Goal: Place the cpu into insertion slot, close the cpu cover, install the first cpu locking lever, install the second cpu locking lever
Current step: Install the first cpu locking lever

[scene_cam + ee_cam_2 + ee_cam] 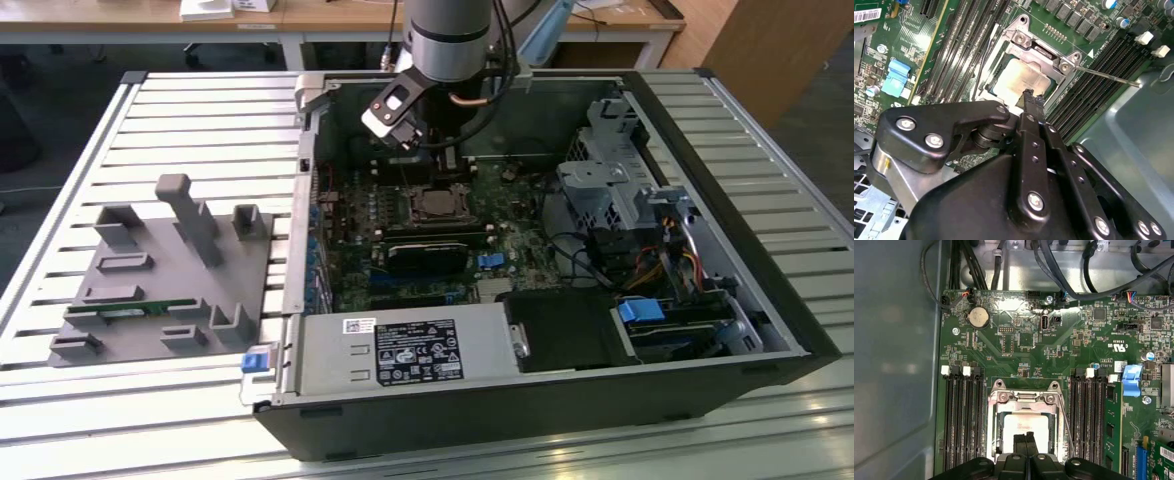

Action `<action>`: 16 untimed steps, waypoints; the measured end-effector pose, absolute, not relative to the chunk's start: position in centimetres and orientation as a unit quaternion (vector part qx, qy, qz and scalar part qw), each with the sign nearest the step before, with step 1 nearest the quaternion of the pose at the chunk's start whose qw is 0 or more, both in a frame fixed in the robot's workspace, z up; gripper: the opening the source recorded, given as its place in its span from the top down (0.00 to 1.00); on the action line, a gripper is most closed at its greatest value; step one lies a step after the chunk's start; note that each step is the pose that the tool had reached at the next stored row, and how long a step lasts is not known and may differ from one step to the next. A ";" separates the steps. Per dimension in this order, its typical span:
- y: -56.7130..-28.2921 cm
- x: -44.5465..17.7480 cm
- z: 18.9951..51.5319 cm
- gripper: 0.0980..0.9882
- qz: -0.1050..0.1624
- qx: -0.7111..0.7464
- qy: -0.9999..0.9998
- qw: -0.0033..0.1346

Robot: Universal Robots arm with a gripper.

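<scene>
Wide shot first: the slatted counter [174, 110] carries the open computer case [787, 330], with a grey fixture tray [134, 290] lying beside it on the exterior view's left. My arm [447, 40] reaches down into the case, over the green motherboard [1019, 347]. Now my claw [1028, 93]: its fingers are pressed flat together, closed, with nothing between them. It hangs right above the insertion slot [434, 205], which sits between two banks of long black memory slots [961, 415]. The cpu cover [1024, 397] is lying down on the slot, and there's the cpu [1019, 77], seated inside, its dull silver top showing through the cover's window. My fingertips are over one edge of the chip; touching it or not, I can't tell. Smallest of all, a thin locking lever [1104, 76] angles away from the cover's corner, out over the memory slots.
</scene>
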State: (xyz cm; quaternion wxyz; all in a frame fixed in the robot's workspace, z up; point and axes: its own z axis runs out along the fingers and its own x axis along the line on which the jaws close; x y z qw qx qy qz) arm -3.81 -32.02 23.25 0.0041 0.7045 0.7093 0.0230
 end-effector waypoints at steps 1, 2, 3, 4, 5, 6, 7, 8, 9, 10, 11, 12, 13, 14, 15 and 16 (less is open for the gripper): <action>-32.0 -3.8 23.2 0.99 0.023 0.705 0.709 0.004; -32.0 -3.8 23.3 0.99 0.023 0.705 0.709 0.004; -32.0 -3.8 23.3 0.99 0.023 0.705 0.709 0.004; -32.0 -3.8 23.3 0.99 0.023 0.705 0.709 0.004; -32.0 -3.8 23.3 0.99 0.023 0.705 0.709 0.004; -32.0 -3.8 23.3 0.99 0.023 0.705 0.709 0.004; -32.0 -3.8 23.4 0.99 0.023 0.705 0.709 0.004; -32.0 -3.8 23.4 0.99 0.023 0.705 0.709 0.004; -32.0 -3.8 23.5 0.99 0.023 0.705 0.709 0.004; -32.0 -3.8 23.6 0.99 0.023 0.705 0.709 0.004; -32.0 -3.8 23.7 0.99 0.023 0.705 0.709 0.004; -32.0 -3.8 23.7 0.99 0.023 0.705 0.709 0.004; -32.0 -3.8 23.8 0.99 0.023 0.705 0.709 0.004; -32.0 -3.8 23.9 0.99 0.023 0.705 0.709 0.004; -32.0 -3.8 24.0 0.99 0.023 0.705 0.709 0.004; -32.0 -3.8 24.1 0.99 0.023 0.705 0.709 0.004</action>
